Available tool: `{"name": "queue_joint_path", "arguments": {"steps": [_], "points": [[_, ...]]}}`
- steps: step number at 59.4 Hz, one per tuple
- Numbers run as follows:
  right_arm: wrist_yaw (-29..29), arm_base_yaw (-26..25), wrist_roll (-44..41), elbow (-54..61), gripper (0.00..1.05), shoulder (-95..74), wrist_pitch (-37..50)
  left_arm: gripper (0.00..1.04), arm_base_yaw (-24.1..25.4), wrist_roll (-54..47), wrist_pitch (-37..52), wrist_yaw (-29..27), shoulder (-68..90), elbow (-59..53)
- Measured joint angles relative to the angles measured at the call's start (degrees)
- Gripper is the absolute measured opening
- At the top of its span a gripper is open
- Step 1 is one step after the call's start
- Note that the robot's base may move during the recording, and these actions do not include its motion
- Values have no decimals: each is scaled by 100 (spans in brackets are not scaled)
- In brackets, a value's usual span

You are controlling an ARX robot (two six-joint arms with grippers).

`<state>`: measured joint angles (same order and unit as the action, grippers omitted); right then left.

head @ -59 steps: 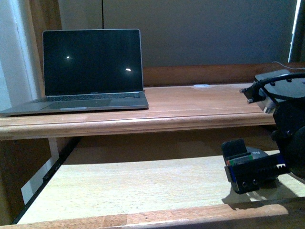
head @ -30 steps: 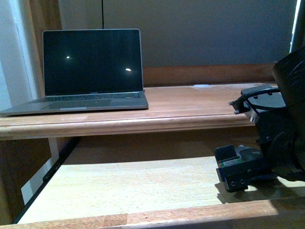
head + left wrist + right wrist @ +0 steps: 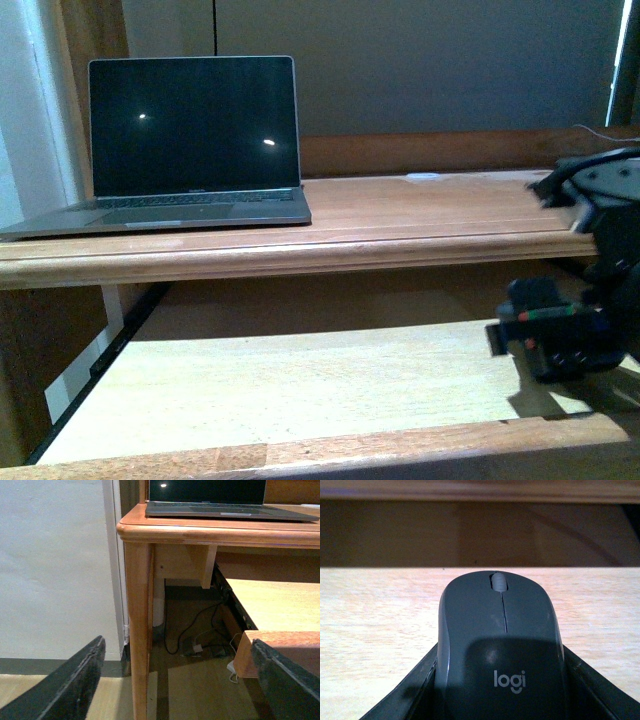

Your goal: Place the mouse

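The small dark grey mouse of matte plastic, rounded, with a scroll wheel and a "logi" mark, sits between the two black fingers of the right tool, which is clamped on its sides. It is lower than the open grey laptop and well to the right of it, over the pale wooden pull-out shelf. I cannot tell if its base touches the wood. The carrying seems nearly done. I judge that setting it down and releasing it are left. The left tool, jaws wide apart and empty, hangs lower than the laptop, beside the leg of the brown wooden worktop.
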<state>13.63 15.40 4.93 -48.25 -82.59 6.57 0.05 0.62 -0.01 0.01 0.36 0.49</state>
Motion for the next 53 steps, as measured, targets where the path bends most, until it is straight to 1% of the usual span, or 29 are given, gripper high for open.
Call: {"name": "queue_joint_path", "arguments": {"steps": [2,3,7,11,18,27,37,49,53], "points": [[-87,-46,66,35,55,234,-83,98,0,0,0,0,0,0],[-116,-63,118,39,55,317,-114,99,0,-2,0,0,0,0],[-245,-144,286,35,55,748,-260,96,0,-4,0,0,0,0],[-227,-168,326,-24,55,966,-267,97,0,-4,0,0,0,0],[-9,-96,334,-466,55,883,-205,97,0,-4,0,0,0,0],[417,262,345,-1486,55,68,-223,97,0,-4,0,0,0,0],[1034,730,319,-3139,55,-1360,-535,97,0,-4,0,0,0,0],[1670,999,42,-4815,55,-2870,-984,97,0,-4,0,0,0,0],[1746,1051,-111,-5191,55,-3254,-999,97,0,-4,0,0,0,0]]}}
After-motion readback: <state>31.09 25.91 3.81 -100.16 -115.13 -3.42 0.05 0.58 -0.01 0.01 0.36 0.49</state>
